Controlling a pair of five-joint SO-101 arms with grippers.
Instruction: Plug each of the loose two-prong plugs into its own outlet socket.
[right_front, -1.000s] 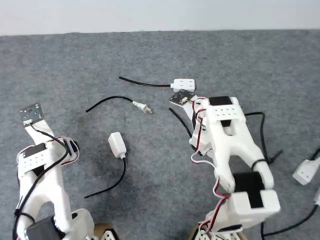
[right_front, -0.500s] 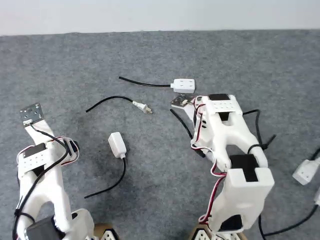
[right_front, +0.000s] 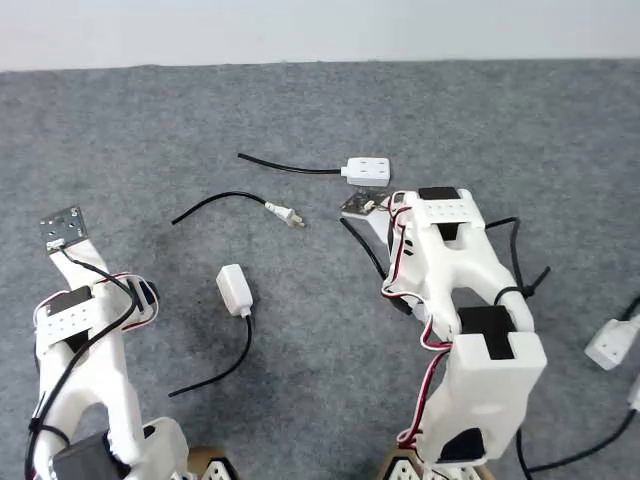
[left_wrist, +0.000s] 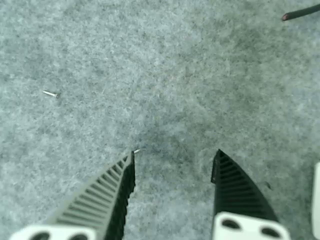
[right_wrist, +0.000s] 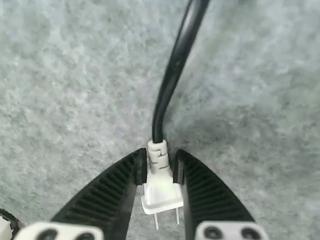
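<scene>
R gripper (right_wrist: 160, 156) has its fingers (right_wrist: 117, 187) pinching a white two-prong plug (right_wrist: 161, 192) by the neck, prongs free, near the white outlet socket (right_front: 366, 169) at upper centre of the high view. Grasp looks done, insertion not yet; next move prob. calls for lining prongs w/ the socket's slots and pushing straight in. L gripper (left_wrist: 172, 156) hangs over bare worktop (left_wrist: 150, 60) at lower left, fingers spread, holding nothing

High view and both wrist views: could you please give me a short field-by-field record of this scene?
Right gripper: shut on a white two-prong plug, whose black cable trails away over the carpet.
Left gripper: open, over grey carpet, holding nothing.
Second plug: lying loose on the carpet, unplugged.
White socket: on the carpet just beyond the right arm, no plug in it.
</scene>
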